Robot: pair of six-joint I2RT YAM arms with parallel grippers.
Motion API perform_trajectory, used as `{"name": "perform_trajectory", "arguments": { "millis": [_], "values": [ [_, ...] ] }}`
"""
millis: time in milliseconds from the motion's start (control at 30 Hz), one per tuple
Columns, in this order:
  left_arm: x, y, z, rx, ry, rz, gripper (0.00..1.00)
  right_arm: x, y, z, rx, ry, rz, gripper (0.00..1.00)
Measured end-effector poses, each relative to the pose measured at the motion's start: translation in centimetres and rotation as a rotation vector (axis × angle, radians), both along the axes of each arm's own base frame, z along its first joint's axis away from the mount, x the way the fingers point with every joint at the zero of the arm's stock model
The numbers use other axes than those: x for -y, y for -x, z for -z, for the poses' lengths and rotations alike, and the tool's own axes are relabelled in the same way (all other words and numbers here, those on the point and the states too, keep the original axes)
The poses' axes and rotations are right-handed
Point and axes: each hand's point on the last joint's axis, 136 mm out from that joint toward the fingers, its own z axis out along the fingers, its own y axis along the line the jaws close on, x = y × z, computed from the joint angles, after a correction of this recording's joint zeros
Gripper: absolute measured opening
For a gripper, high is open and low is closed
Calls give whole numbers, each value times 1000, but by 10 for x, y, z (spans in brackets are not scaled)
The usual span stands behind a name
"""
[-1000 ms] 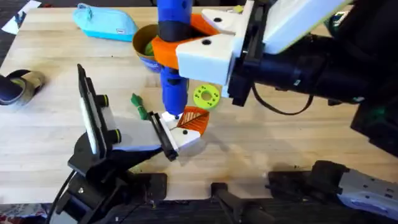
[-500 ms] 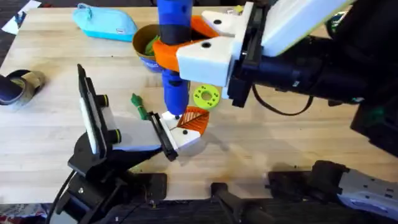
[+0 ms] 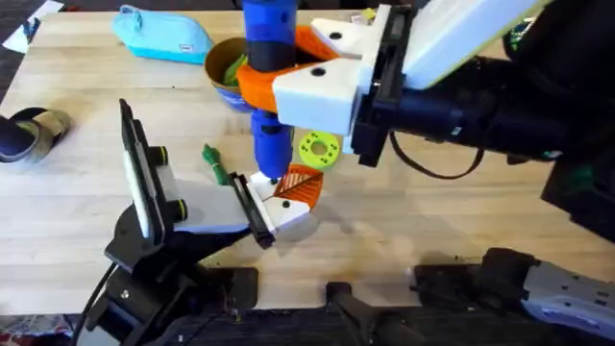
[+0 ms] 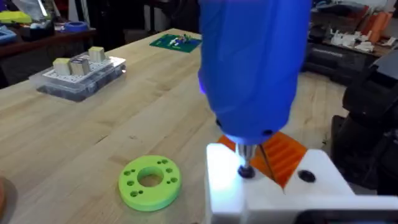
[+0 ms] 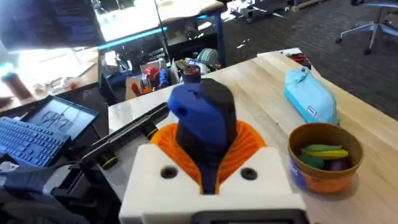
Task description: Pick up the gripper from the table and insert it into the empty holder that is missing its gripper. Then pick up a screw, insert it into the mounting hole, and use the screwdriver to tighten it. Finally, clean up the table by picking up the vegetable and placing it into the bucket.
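Observation:
My right gripper (image 3: pixel 288 72) is shut on the blue screwdriver (image 3: pixel 269 106) and holds it upright over the table's middle; its white fingers (image 5: pixel 205 180) and orange pads clasp the screwdriver (image 5: pixel 202 118). The thin metal tip (image 4: pixel 247 169) presses down into the white gripper piece (image 4: pixel 273 186), which has an orange ribbed pad (image 3: pixel 298 183). That piece sits at the end of my left arm, on its black rail (image 3: pixel 252 207). The small green vegetable (image 3: pixel 213 163) lies on the table left of the tip. The orange-tan bucket (image 3: pixel 219 72) stands behind the screwdriver and holds yellow-green and purple toy pieces (image 5: pixel 323 155).
A green ring with holes (image 3: pixel 319 149) lies right of the screwdriver. A light-blue pouch (image 3: pixel 163 34) lies at the back left. A black bar with knobs (image 3: pixel 142 178) rises at the left. A clear parts box (image 4: pixel 78 71) stands farther off, and a dark object (image 3: pixel 24 133) lies at the left edge.

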Motion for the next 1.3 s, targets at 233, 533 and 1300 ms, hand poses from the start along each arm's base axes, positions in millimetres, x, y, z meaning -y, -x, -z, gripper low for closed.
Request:
{"name": "perform_trajectory", "arguments": {
  "millis": [233,533,1300],
  "values": [
    [0,0,0,-5,2,0,15,0,1,1,2,3,-4,70],
    [0,0,0,-6,3,0,15,0,1,1,3,5,-5,64],
    [0,0,0,-6,3,0,15,73,-60,43,183,352,292,53]
  ]
}}
